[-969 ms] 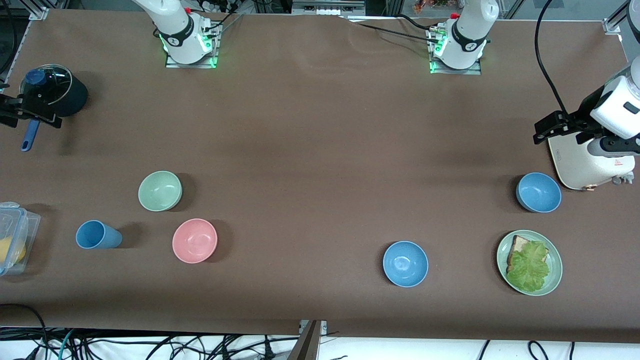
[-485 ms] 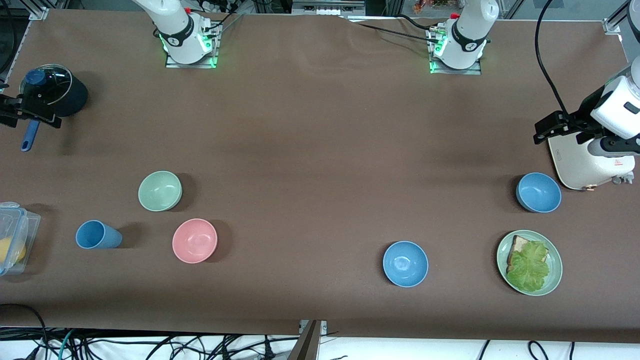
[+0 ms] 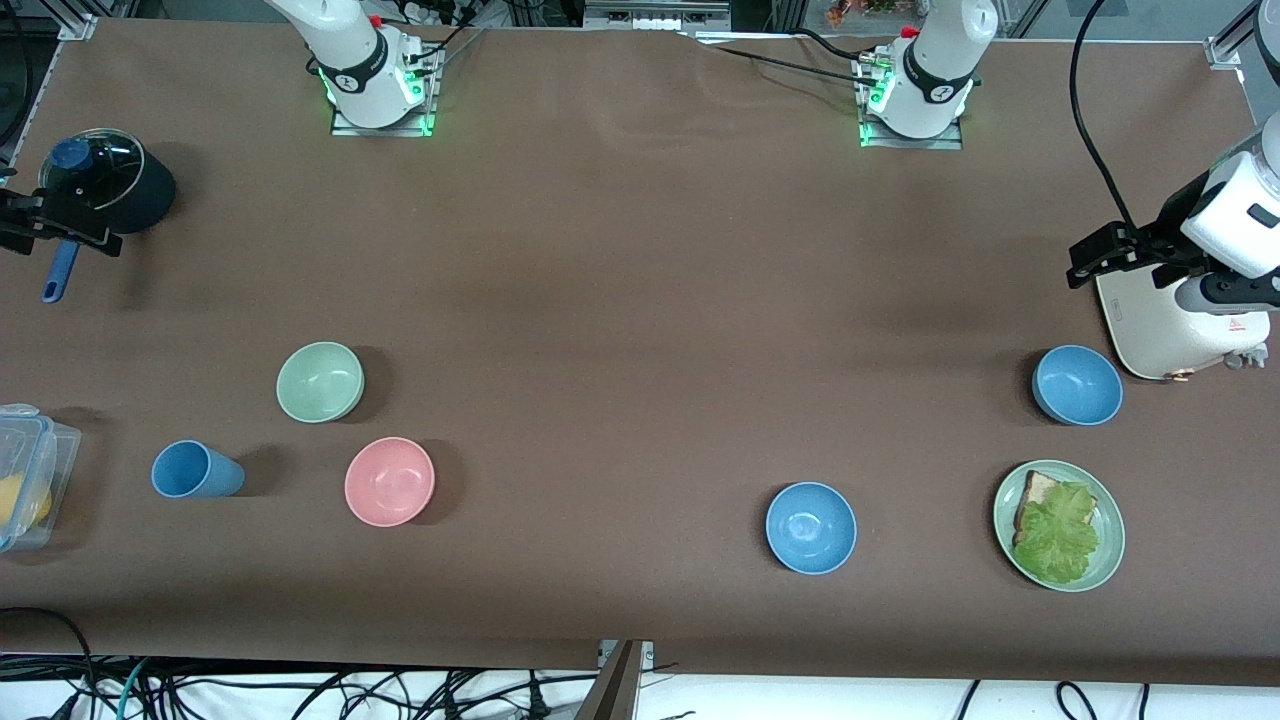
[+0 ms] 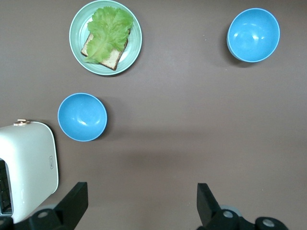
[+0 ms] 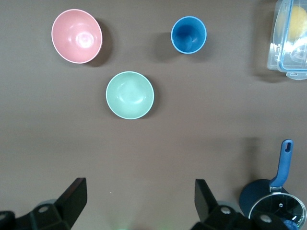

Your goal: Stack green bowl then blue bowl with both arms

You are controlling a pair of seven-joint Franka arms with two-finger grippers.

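My left gripper (image 4: 139, 203) hangs with fingers spread and empty over the white toaster (image 3: 1180, 330); my right gripper (image 5: 139, 201), likewise spread, hangs over the black glass-lidded pot (image 3: 105, 185). Both arms look parked clear of the bowls before any reach. The small matte mint-green bowl (image 3: 320, 382) sits upright beside the pink bowl (image 3: 389, 481); the plain blue bowl (image 3: 811, 527) stands well apart from it, beside the green lettuce plate (image 3: 1059, 525).
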